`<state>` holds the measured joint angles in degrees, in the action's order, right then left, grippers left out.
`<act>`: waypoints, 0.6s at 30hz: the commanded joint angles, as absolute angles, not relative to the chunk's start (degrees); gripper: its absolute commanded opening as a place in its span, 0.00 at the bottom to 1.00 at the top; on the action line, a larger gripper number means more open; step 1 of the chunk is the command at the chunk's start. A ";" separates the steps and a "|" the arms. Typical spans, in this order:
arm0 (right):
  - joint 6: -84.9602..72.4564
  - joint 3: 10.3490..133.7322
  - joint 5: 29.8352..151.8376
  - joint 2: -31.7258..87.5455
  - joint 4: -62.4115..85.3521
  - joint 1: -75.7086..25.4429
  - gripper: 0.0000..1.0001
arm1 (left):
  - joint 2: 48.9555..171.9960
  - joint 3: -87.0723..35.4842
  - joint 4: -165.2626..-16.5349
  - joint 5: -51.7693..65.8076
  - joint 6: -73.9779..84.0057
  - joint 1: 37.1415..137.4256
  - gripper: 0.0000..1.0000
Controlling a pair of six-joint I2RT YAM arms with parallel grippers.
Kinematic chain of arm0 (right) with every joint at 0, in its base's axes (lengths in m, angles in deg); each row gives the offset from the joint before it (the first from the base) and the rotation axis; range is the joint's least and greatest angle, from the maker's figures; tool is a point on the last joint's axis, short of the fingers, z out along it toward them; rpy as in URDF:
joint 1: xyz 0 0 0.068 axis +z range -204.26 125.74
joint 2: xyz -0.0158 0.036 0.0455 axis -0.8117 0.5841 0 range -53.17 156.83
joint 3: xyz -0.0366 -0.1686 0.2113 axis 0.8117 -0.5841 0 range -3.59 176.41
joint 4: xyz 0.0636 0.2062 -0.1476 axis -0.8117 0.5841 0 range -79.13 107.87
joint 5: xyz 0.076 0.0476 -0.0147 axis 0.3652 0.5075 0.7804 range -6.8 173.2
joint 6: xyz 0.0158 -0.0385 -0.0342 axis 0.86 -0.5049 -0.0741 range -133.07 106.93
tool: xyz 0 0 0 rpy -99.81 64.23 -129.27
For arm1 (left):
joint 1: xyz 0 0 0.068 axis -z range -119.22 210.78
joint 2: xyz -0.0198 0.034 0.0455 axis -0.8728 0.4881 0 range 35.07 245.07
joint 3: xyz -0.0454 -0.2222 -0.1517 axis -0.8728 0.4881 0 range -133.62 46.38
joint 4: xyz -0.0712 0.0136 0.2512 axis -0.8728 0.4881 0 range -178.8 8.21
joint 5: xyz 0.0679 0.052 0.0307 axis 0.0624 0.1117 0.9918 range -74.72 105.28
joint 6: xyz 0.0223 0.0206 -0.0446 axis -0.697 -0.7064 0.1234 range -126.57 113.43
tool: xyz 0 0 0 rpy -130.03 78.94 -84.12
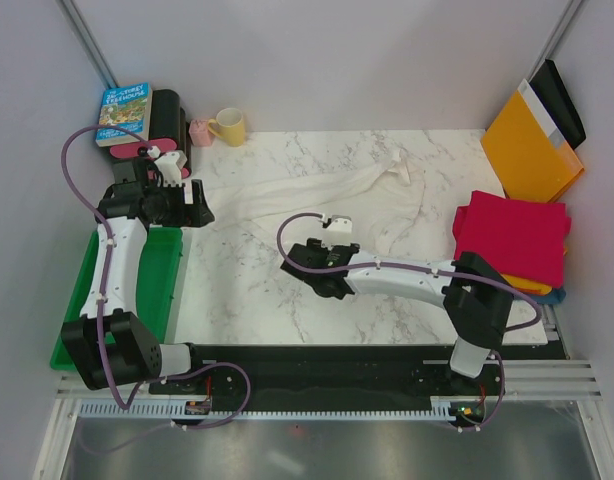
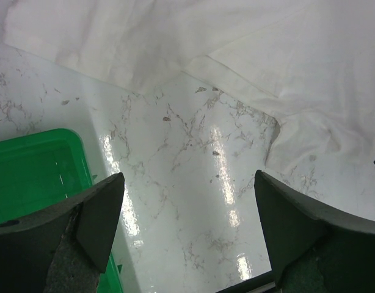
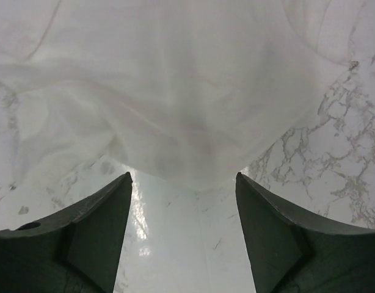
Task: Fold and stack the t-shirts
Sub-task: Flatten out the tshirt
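A large wrinkled white t-shirt point(image 1: 317, 195) lies spread across the back middle of the marble table. At the right edge stands a stack of folded t-shirts: crimson red point(image 1: 512, 238) on top, then orange point(image 1: 532, 285), with dark blue point(image 1: 555, 296) at the bottom. My left gripper point(image 1: 202, 213) is open at the shirt's left end, and only bare marble lies between its fingers point(image 2: 189, 176); the white shirt point(image 2: 236, 49) lies beyond them. My right gripper point(image 1: 292, 262) is open in front of the shirt's near edge. The white cloth point(image 3: 187, 110) lies just past its fingertips point(image 3: 183, 176), and nothing is held.
A green bin point(image 1: 162, 270) sits at the table's left side under the left arm. At the back left are a book point(image 1: 124, 112), a pink cup point(image 1: 200, 132) and a yellow mug point(image 1: 229, 126). An orange-yellow envelope point(image 1: 532, 150) leans at the back right.
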<state>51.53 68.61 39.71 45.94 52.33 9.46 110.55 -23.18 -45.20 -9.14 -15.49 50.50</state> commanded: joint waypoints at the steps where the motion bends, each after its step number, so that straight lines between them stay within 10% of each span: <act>1: 58.38 68.13 37.93 49.83 55.96 7.36 0.76 | 110.48 -23.50 -46.34 -10.56 -16.67 50.15 0.93; 18: 61.20 63.30 51.63 58.46 51.41 0.41 0.79 | 108.99 -22.18 -46.26 -9.50 -18.61 50.15 0.93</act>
<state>59.31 68.06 42.75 57.44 54.18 0.52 110.55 -22.27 -45.20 -9.06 -15.80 50.50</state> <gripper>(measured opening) 0.787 0.932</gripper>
